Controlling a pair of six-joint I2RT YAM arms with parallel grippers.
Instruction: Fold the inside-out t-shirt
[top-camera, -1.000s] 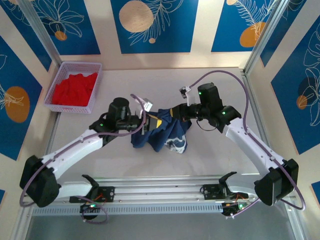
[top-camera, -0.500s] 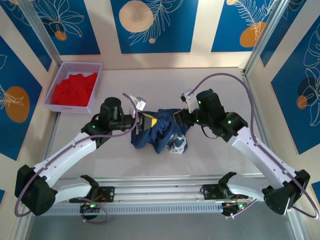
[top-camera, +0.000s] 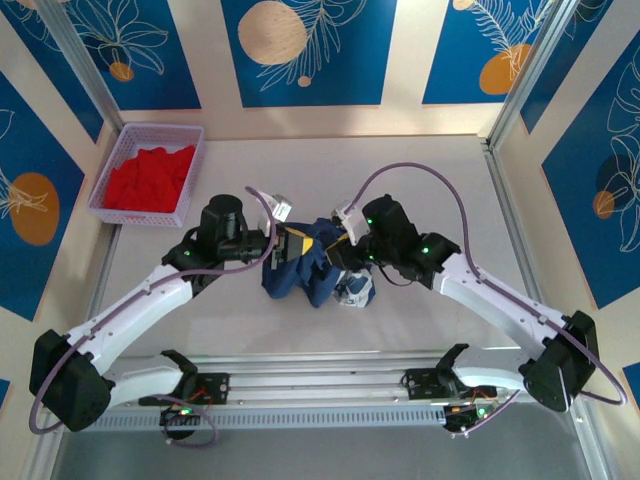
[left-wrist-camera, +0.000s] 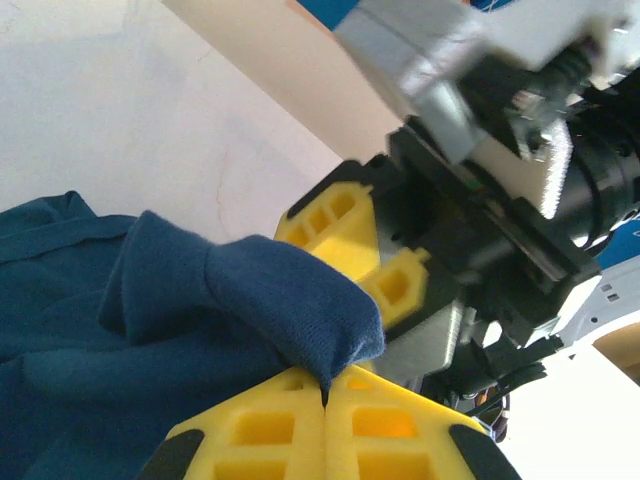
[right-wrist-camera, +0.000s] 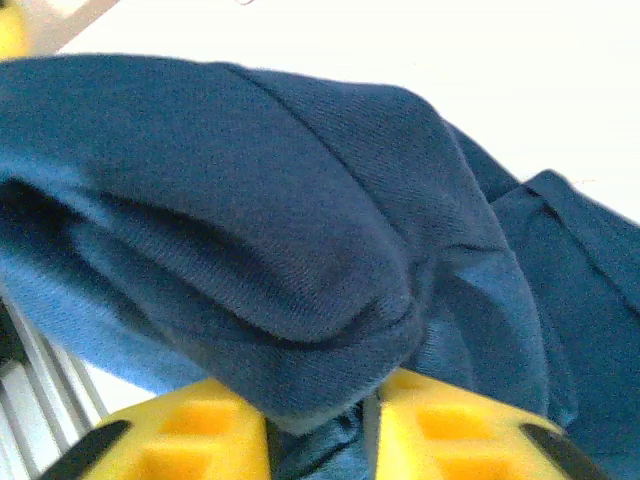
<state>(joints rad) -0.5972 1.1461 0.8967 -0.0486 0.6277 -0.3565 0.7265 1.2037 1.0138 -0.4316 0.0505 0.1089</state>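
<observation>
The inside-out t-shirt (top-camera: 300, 280) is a bunched navy heap at the middle of the table, with a pale print patch (top-camera: 355, 290) at its right edge. My left gripper (top-camera: 292, 245) is at the heap's upper left. In the left wrist view its yellow fingers (left-wrist-camera: 250, 430) are shut on a thin fold of the t-shirt (left-wrist-camera: 200, 320). My right gripper (top-camera: 343, 252) sits close beside it, on the heap's upper right. In the right wrist view a thick roll of the t-shirt (right-wrist-camera: 250, 220) fills the gap of my right gripper (right-wrist-camera: 318, 430), whose jaws are closing on it.
A lavender basket (top-camera: 160, 128) holding a bright red garment (top-camera: 145, 180) stands at the back left. An aluminium rail (top-camera: 320, 385) runs along the near edge, by both arm bases. A metal frame post (top-camera: 500, 180) borders the table's right side.
My right gripper has moved down and toward the near edge, opened wider and is closing again on a thicker roll of cloth. The t-shirt has bunched tighter. The left arm shifted slightly left, then stayed.
</observation>
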